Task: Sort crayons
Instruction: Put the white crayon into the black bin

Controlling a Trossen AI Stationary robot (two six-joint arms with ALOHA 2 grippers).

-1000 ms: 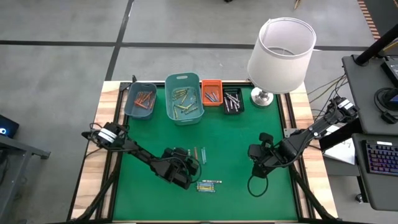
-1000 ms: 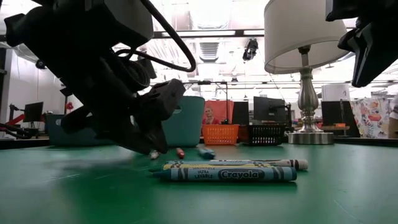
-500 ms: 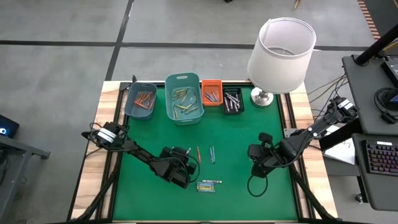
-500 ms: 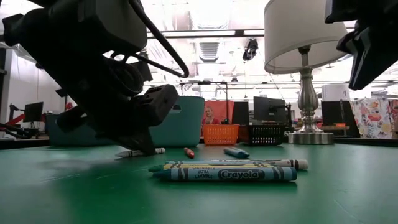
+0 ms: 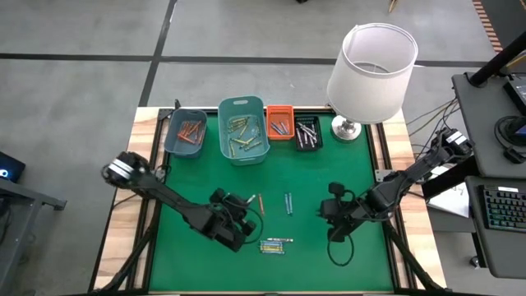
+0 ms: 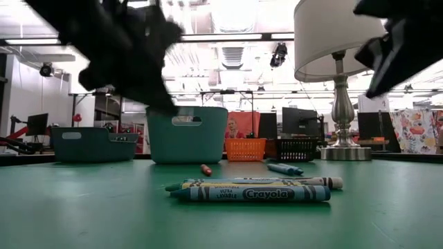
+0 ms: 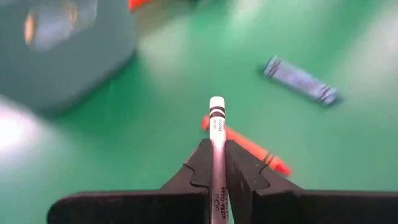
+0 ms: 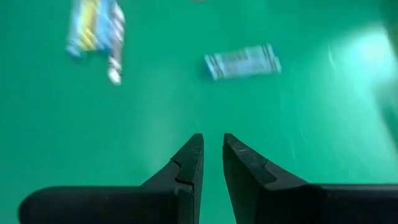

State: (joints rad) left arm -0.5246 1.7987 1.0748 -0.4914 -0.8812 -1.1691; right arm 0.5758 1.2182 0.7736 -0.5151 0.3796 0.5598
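Observation:
My left gripper (image 7: 214,149) is shut on a white crayon (image 7: 216,118) and hangs above the green mat, left of centre (image 5: 244,215). Below it, an orange-red crayon (image 5: 260,204) and two blue crayons (image 5: 288,202) lie flat on the mat. A small cluster of crayons (image 5: 276,244) lies toward the near edge, big in the low view (image 6: 252,192). My right gripper (image 8: 212,146) hovers over the mat right of the blue crayons (image 5: 330,212), its fingers a narrow gap apart with nothing between them. My left gripper pinches the white crayon's paper-wrapped shaft (image 7: 217,144) between its two fingers. The crayon lies along the fingers, and its end (image 7: 216,102) sticks out past the tips. The fingers slant down toward the mat. The crayon is lifted clear.
Along the far edge stand a low teal bin (image 5: 186,131), a taller teal bin (image 5: 243,129), an orange bin (image 5: 279,122) and a black bin (image 5: 308,131), each holding crayons. A lamp (image 5: 371,70) stands at the far right. Open green mat lies between the two arms.
My left gripper has shut on the white crayon where it lay on the mat and has risen with it, lifting it clear. The blue crayons have rolled toward the table's right edge. My right gripper has tipped further down and shifted a little toward the near edge.

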